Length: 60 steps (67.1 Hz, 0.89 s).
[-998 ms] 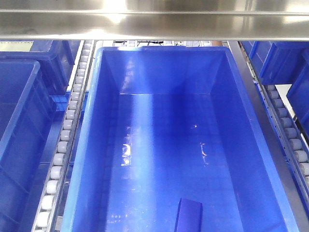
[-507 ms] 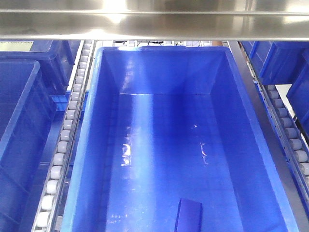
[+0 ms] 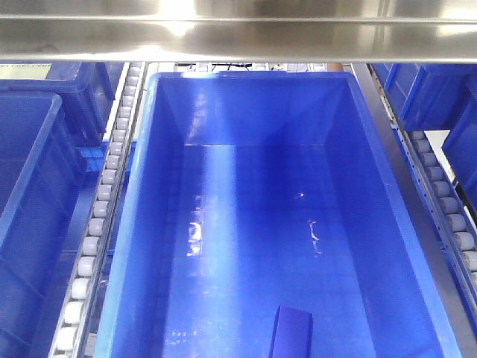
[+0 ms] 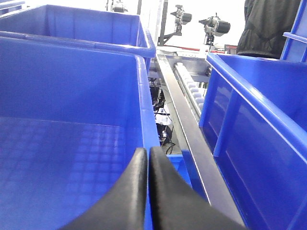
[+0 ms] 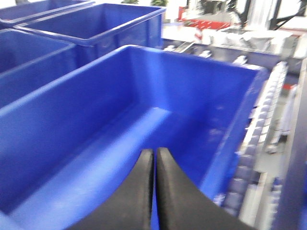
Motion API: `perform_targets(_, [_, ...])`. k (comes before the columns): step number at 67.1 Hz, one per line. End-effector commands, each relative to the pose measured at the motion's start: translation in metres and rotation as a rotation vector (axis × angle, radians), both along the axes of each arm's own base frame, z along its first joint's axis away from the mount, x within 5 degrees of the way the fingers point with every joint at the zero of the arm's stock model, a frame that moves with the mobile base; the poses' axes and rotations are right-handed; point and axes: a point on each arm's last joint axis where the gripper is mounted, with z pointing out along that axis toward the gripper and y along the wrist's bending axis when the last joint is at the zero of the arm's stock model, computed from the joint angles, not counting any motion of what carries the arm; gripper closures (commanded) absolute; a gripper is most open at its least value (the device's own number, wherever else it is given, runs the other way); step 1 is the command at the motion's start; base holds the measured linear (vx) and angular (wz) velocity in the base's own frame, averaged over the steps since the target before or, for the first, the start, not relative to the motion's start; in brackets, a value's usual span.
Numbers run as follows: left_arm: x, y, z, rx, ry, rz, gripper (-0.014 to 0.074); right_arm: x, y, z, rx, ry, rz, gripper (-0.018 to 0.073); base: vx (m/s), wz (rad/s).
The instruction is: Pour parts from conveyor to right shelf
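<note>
From the front, a dark blue block (image 3: 291, 332) lies in the big crate (image 3: 134, 224) on the shelf (image 3: 238, 37); left gripper (image 4: 147, 158) clenched over one crate's rim, right gripper (image 5: 154, 158) clenched above another, conveyor rollers in view, pouring apparently done.

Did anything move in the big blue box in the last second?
Nothing seems to have moved. The dark blue block at the near end of the big blue crate sits at the same place in the picture as a second ago. The crate, the white rollers and the steel bar above look the same.
</note>
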Motion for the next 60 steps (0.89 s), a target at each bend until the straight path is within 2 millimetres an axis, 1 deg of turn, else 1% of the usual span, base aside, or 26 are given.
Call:
perform_targets(1, [0.000, 0.000, 0.000, -0.016, -0.059, -0.006, 0.0603, 0.001, -0.003, 0.015, 0.001, -0.101, -0.085, 0.0568, 0.00, 0.00])
perform_targets(15, [0.000, 0.000, 0.000, -0.016, -0.059, -0.006, 0.0603, 0.002, -0.014, 0.017, 0.025, -0.113, -0.413, 0.0568, 0.00, 0.00])
perform_targets(19, [0.000, 0.000, 0.000, -0.016, -0.059, -0.006, 0.0603, 0.002, -0.017, 0.017, 0.029, -0.110, -0.487, 0.0568, 0.00, 0.00])
perform_targets(23, [0.000, 0.000, 0.000, -0.016, -0.059, -0.006, 0.0603, 0.004, -0.018, 0.012, 0.034, -0.116, -0.537, 0.0568, 0.00, 0.00])
perform_targets(32, [0.000, 0.000, 0.000, -0.016, -0.059, -0.006, 0.0603, 0.010, -0.019, -0.017, 0.071, -0.169, -0.606, 0.0568, 0.00, 0.00])
perform_targets(36, [0.000, 0.000, 0.000, -0.016, -0.059, -0.006, 0.0603, 0.011, -0.019, -0.031, 0.088, -0.194, -0.609, 0.0568, 0.00, 0.00])
perform_targets(47, [0.000, 0.000, 0.000, -0.016, -0.059, -0.006, 0.0603, 0.014, -0.018, -0.061, 0.112, -0.206, -0.598, 0.0568, 0.00, 0.00])
perform_targets(60, [0.000, 0.000, 0.000, -0.016, -0.059, -0.006, 0.0603, 0.020, -0.018, -0.085, 0.166, -0.221, -0.585, 0.0568, 0.00, 0.00])
